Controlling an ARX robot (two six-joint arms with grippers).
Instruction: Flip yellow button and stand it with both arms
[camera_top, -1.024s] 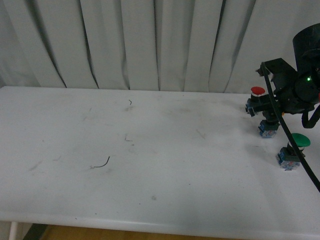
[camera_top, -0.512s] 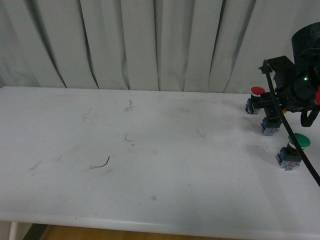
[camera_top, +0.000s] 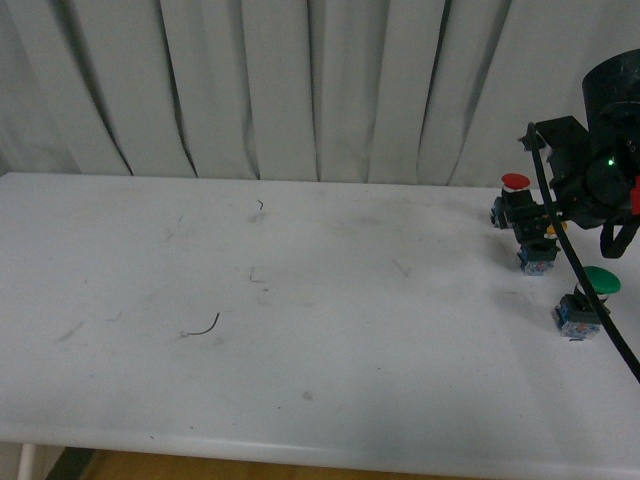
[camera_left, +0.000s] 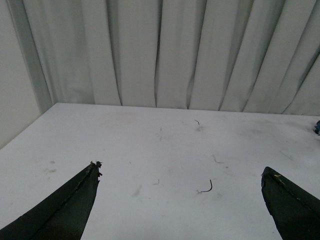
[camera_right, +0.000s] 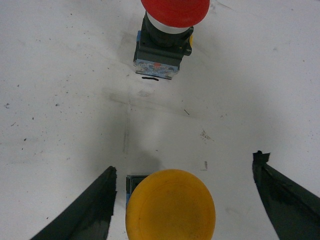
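1. Spanning every view, one white table (camera_top: 300, 330) carries three push buttons, all standing at its right end; no containers show.
2. Right gripper (camera_right: 182, 200) hangs spread wide, its fingers (camera_right: 85, 210) either side of the yellow button (camera_right: 170, 207), not touching.
3. Left gripper (camera_left: 180, 200) gapes wide over bare tabletop.
4. One green button (camera_top: 585, 300), nearest.
5. One red button (camera_right: 167, 30), just beyond the yellow.

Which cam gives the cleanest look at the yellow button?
Right wrist view: the yellow button fills the foreground, cap facing the camera, between the open fingers. Front view shows only a sliver behind the right arm. Left wrist view misses it.
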